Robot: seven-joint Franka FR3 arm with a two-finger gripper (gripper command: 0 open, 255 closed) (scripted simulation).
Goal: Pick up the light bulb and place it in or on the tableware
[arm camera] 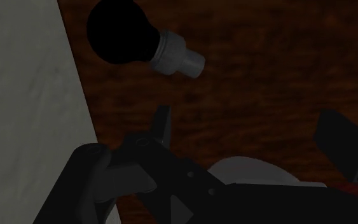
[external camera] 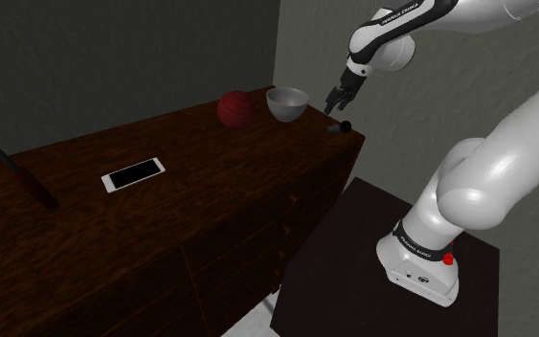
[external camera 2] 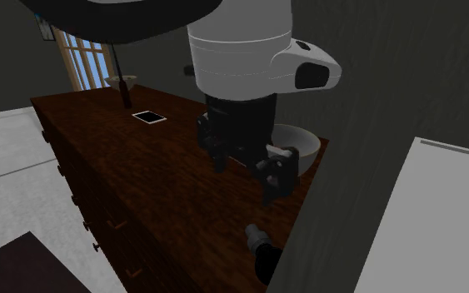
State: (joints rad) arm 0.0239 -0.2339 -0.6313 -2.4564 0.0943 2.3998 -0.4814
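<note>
The light bulb [arm camera: 119,32] has a black globe and a grey screw base; it lies on its side on the dark wooden top, close to the grey wall. In the shoulder view the bulb [external camera: 341,126] rests at the top's far right corner. My gripper [external camera: 337,101] hovers just above it, open, with nothing between its fingers. In the wrist view the gripper [arm camera: 250,127] has its fingers wide apart, and the bulb lies beyond them, off toward the wall side. The grey bowl [external camera: 287,102] stands upright a short way from the bulb. From the second exterior view the bulb [external camera 2: 261,248] is nearest the camera, under the gripper [external camera 2: 251,176], with the bowl [external camera 2: 301,143] behind.
A red ball [external camera: 235,109] sits beside the bowl. A white-edged phone [external camera: 133,174] lies flat mid-top. A dark rod [external camera: 16,168] slants at the shoulder view's left. The grey wall [arm camera: 25,95] borders the bulb's corner. The top's edge [external camera: 358,144] drops off right by the bulb.
</note>
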